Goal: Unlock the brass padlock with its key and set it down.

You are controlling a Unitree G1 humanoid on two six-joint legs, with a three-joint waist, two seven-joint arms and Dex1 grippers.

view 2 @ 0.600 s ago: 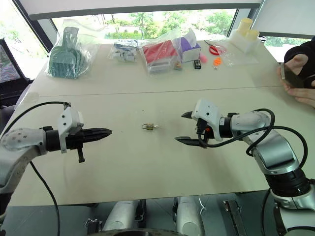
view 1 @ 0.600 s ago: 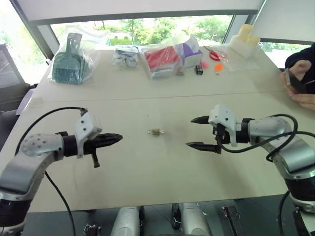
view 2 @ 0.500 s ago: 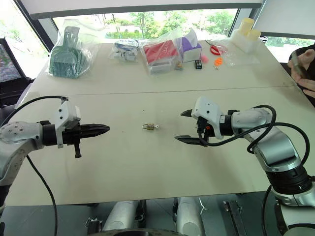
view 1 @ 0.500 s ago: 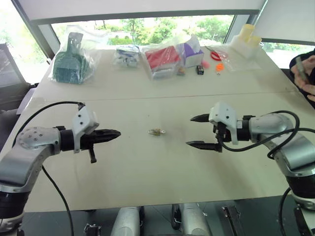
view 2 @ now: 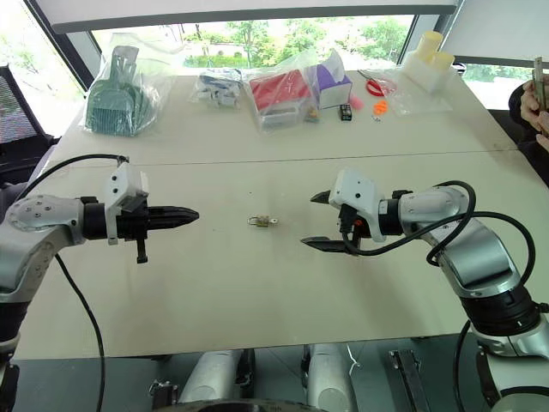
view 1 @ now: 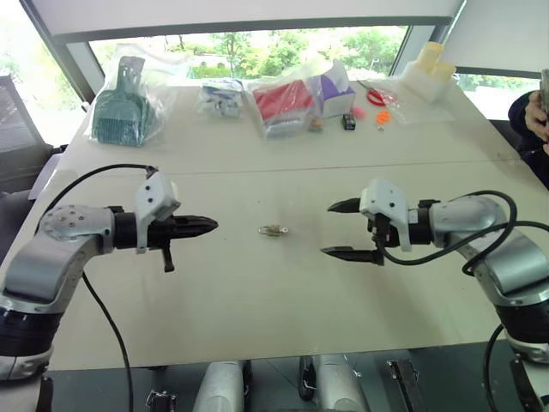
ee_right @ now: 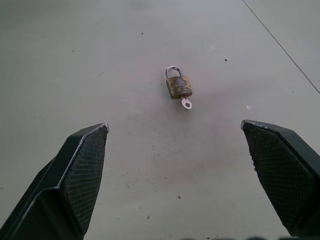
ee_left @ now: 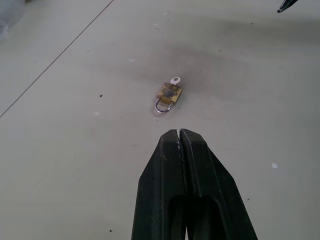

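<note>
The brass padlock point(view 1: 271, 229) lies flat on the pale table point(view 1: 257, 309) between my two grippers, with its thin silver shackle closed. A small silver key point(ee_right: 186, 103) sticks out of its base. My left gripper point(view 1: 213, 226) is shut and empty. It points level at the padlock point(ee_left: 167, 95) from a short way to its left. My right gripper point(view 1: 328, 228) stands wide open a short way to the right of the padlock point(ee_right: 179, 86), with nothing between its fingers. Neither gripper touches the lock.
Along the far side of the table lie a bagged green tool point(view 1: 127, 103), a bag with red and purple boxes point(view 1: 292, 99), red scissors point(view 1: 373, 94), small orange trinkets point(view 1: 382, 116) and a white container point(view 1: 429, 69). A person's hand point(view 1: 539, 107) shows at the right edge.
My left gripper has risen a little and edged toward the padlock. The right gripper has barely shifted. The person's hand at the right edge has drawn back.
</note>
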